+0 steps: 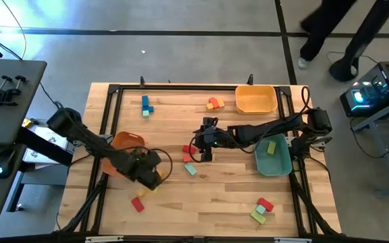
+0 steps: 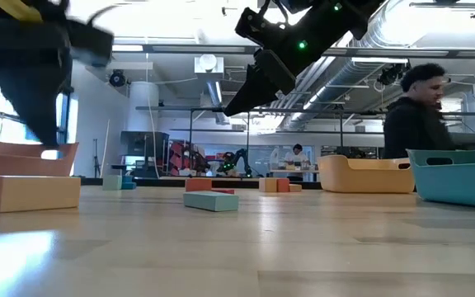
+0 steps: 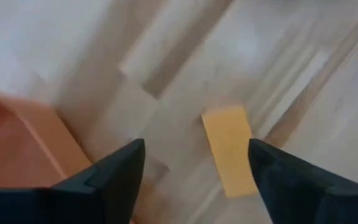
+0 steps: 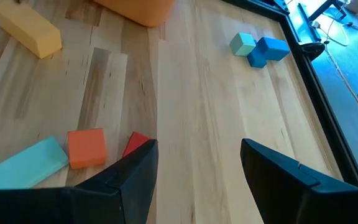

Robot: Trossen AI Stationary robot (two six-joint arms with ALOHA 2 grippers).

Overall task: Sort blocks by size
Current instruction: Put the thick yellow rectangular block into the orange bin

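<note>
- The left gripper [image 3: 194, 177] hangs with its fingers spread just above a yellow bar block [image 3: 230, 149], which lies flat on the tabletop [image 1: 215, 196], not pinched, beside the orange bin [image 1: 123, 143] at the left.
- The right gripper [image 4: 197, 174] hovers mid-table, fingers spread and empty, over a red block [image 4: 135, 142], an orange cube [image 4: 86, 147] and a teal bar [image 4: 27, 163].
- Other blocks lie scattered: blue ones [image 1: 146, 104] at the far left, red and green [image 1: 262, 209] at the near right.
- A green block [image 1: 271, 146] lies in the teal bin [image 1: 275, 165].

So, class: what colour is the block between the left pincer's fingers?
Yellow block, clearest in the left wrist view.
</note>
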